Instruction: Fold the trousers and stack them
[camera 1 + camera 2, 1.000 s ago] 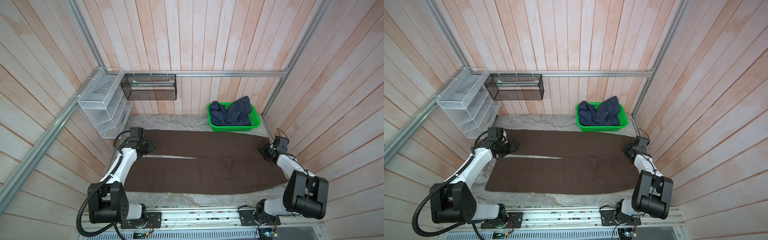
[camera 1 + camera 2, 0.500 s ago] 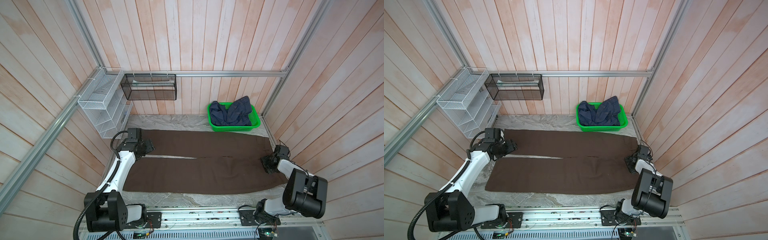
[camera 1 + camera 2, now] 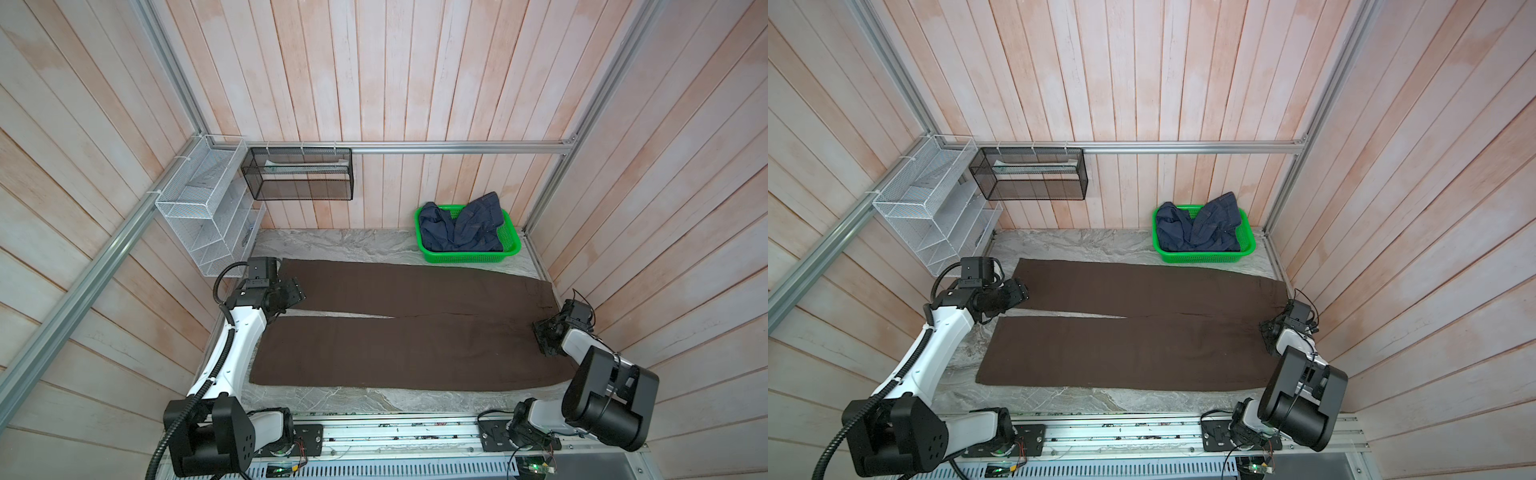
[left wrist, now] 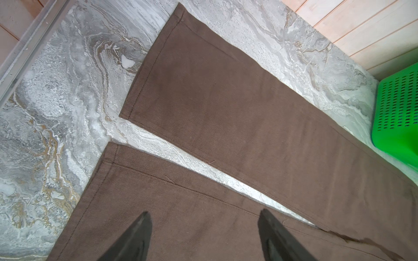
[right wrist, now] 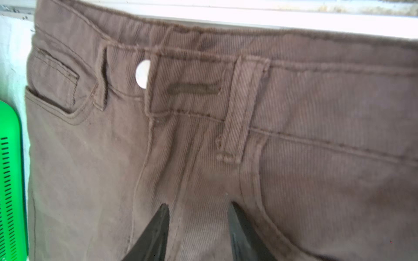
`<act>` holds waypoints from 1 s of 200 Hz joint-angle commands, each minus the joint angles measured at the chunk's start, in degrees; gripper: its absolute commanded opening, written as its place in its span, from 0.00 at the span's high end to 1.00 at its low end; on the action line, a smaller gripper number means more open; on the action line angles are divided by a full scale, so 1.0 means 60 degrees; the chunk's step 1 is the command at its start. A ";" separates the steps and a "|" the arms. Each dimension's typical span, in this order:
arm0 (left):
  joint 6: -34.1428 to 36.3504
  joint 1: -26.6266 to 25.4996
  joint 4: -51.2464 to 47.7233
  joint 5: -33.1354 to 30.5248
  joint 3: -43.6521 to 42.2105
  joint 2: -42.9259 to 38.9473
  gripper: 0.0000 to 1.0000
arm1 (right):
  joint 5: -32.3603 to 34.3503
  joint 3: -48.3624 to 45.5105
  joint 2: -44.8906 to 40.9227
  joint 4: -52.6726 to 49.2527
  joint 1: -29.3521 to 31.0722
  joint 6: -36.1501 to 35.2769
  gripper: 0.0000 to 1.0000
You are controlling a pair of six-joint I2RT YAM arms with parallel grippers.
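Observation:
The dark brown trousers [image 3: 415, 349] [image 3: 1121, 353] lie flat across the marble tabletop, both legs stretched to the left and the waist at the right edge. My left gripper [image 3: 297, 293] [image 3: 1019, 293] hovers open at the hem end, near the narrow gap between the legs. In the left wrist view its jaws [image 4: 204, 211] stand wide over the near leg [image 4: 181, 226], holding nothing. My right gripper [image 3: 540, 336] [image 3: 1266, 332] is low over the waist. In the right wrist view it [image 5: 198, 203] is open, tips on the fly seam below the white button [image 5: 143, 73].
A green basket [image 3: 511, 249] holding a navy denim garment [image 3: 461, 228] stands at the back right, close to the far leg. A white wire rack [image 3: 199, 216] and a black mesh basket [image 3: 299, 174] hang on the back-left walls. Bare marble [image 3: 332, 245] shows behind the trousers.
My right gripper has slid along the waist toward the table's front edge and come down lower. The left gripper has barely shifted. The trousers have shifted slightly to the right.

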 commanded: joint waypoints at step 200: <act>-0.0202 -0.0021 -0.0229 0.0331 0.1605 0.1105 0.23 | 0.2003 0.8590 0.6070 -0.1832 0.0662 -0.2827 0.55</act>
